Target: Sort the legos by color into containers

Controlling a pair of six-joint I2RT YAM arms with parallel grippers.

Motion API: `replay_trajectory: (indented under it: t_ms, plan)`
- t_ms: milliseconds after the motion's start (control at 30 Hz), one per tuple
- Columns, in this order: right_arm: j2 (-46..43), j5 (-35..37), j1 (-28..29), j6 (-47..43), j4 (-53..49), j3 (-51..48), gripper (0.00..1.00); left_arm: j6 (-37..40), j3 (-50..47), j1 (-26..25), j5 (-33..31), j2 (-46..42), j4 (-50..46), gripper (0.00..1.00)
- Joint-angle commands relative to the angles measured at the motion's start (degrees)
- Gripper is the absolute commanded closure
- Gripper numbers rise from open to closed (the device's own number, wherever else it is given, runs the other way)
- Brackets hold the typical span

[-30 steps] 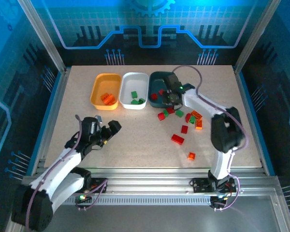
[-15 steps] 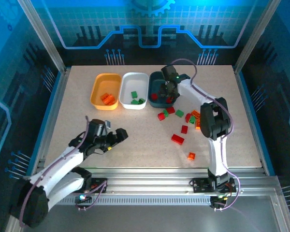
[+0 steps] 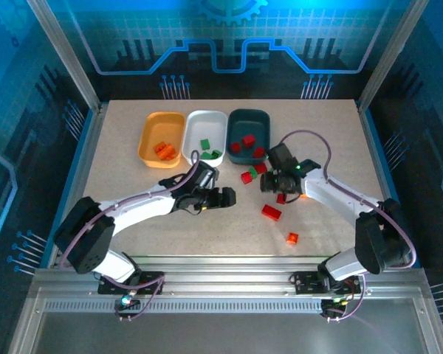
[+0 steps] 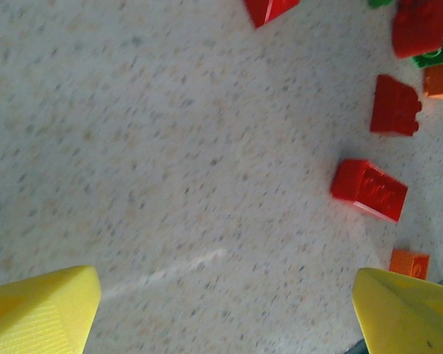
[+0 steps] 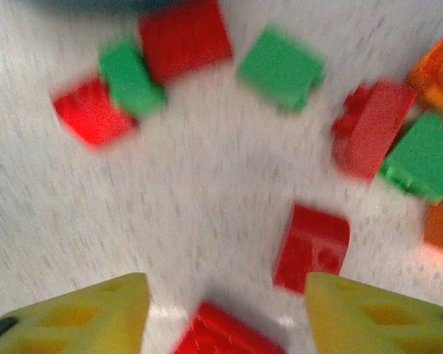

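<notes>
1. My left gripper [image 3: 223,198] hangs over bare table on the near side of the dark teal tray [image 3: 240,118], its jaws wide apart and empty.
2. My right gripper [image 3: 269,183] sits just near of that tray, over the loose legos [image 3: 272,212], jaws parted and holding nothing.
3. Three red bricks [image 3: 248,140] lie inside the teal tray. The white tray [image 3: 207,118] and orange-yellow tray [image 3: 151,129] stand to its left.
</notes>
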Motion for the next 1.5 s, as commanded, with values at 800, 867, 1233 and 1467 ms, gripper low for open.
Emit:
replay_trajectory:
  t_ms: [800,867,1233,1467]
  plan:
    - [7.8,-2.5,12.5,-1.3,-2.1,-3.4,0.4,-0.7,-13.5,4.3,-4.3,-17.5,0.0,0.06]
    - [10.0,-0.3,12.4,-1.1,-2.6,-2.5,0.42,-0.7,-13.5,4.3,-4.3,-17.5,0.0,0.06]
    - [6.7,9.8,14.0,-2.1,-4.1,3.9,0.7,-0.4,-15.3,6.5,-6.2,-23.1,-3.4,0.06]
    - [13.2,1.7,1.3,-7.2,1.8,18.1,0.71,-7.6,-23.0,18.2,-6.5,-37.7,-4.1,0.01]
